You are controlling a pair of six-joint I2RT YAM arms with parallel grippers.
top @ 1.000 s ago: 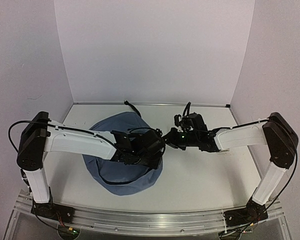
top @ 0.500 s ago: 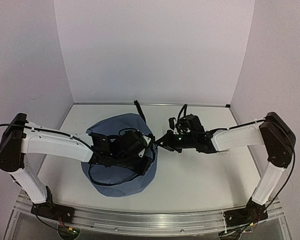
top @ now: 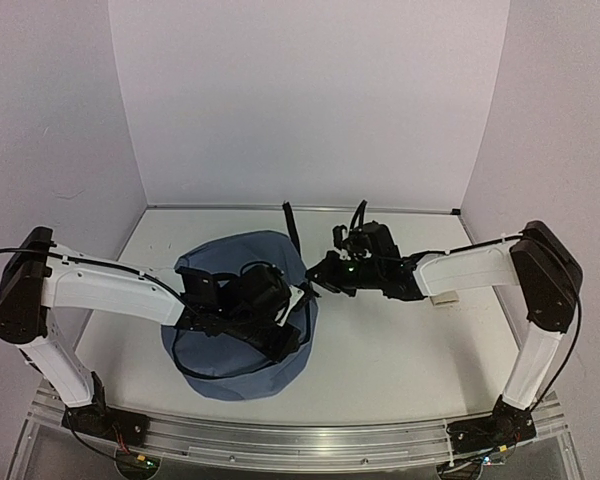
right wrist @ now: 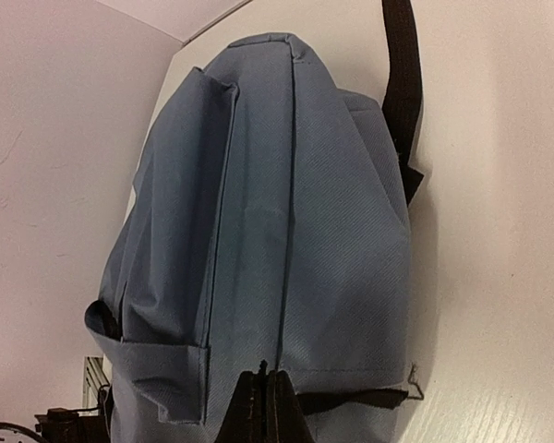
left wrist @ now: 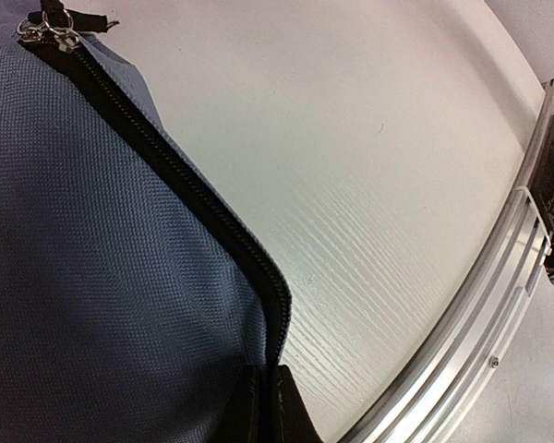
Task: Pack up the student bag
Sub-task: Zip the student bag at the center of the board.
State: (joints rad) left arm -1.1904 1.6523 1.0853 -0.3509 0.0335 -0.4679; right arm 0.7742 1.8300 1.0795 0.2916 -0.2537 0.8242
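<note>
- Bag (top: pixel 235 375), top view: risked being dragged or tipped across the table (top: pixel 410 350) by any uneven tug from the left arm (top: pixel 120 285) or right arm (top: pixel 460 268), joined at its right edge. Lay left of centre, slate-blue, rounded and slumped, with a black strap (top: pixel 291 222) trailing towards the back wall.
- Left wrist view: could have slipped free, or jammed the zip (left wrist: pixel 180 198), under a skewed pull on so thin a pinch. Found the left gripper (left wrist: pixel 263 406) clamped shut on the zip's near end. Showed woven blue cloth, a black zip closed all along, metal pulls (left wrist: pixel 48 29) at the far end, then table and a rail (left wrist: pixel 485 300) beyond.
- Right wrist view: might have lost the edge altogether, with hardly any cloth between tightly pressed fingers. Found the right gripper (right wrist: pixel 263 401) closed at the bag's lower edge, just beside black webbing (right wrist: pixel 355 399); could not tell whether anything was pinched. Showed long seamed panels, a side pocket (right wrist: pixel 152 355), and the strap running off past the top.
</note>
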